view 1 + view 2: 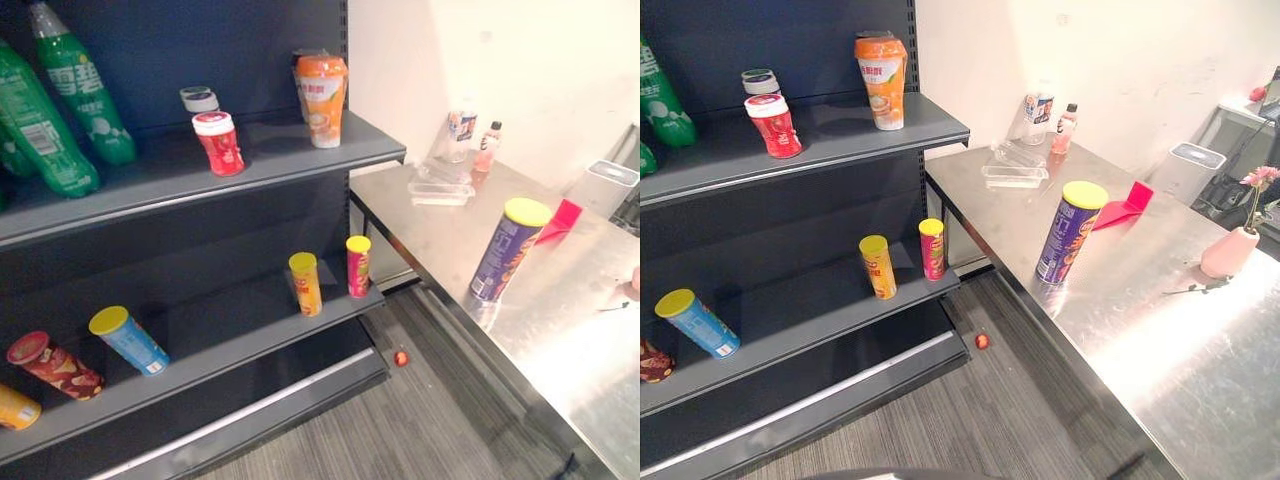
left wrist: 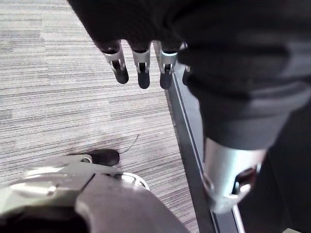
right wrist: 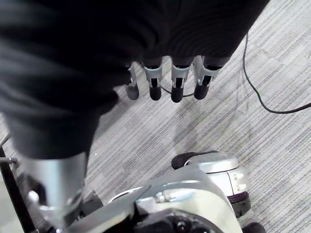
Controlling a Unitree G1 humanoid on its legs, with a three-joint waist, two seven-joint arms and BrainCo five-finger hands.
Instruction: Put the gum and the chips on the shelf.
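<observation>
On the tabletop [image 1: 1160, 330] to my right, the purple chips can [image 1: 1068, 232] with the yellow lid is standing upright, close to the edge that faces the shelf [image 1: 250, 215]. Neither of my hands is touching it. My left hand [image 2: 141, 73] and my right hand [image 3: 177, 87] are both hanging over the grey floor [image 1: 450, 420], fingers straight and apart, holding nothing. I am taking the gum to be the red jar [image 1: 218, 143] with the white lid, which is sitting on the upper board [image 1: 280, 155], though I am not sure of that. I am also seeing a small red thing [image 1: 401, 358] on the floor by the shelf's foot that I cannot identify. The main risk I am weighing is the can itself. It is tall, narrow and smooth, so a sideways brush from my fingers could tip it and send it rolling off the tabletop. Gripping it too high could let it swing or slip out. At the shelf, the lower board [image 1: 230, 335] is offering a gap between the blue can [image 1: 130, 340] and the small yellow can [image 1: 305, 283]. If I come in carelessly there, I could knock that one, or the pink can [image 1: 358, 265] beside it, off the front edge.
</observation>
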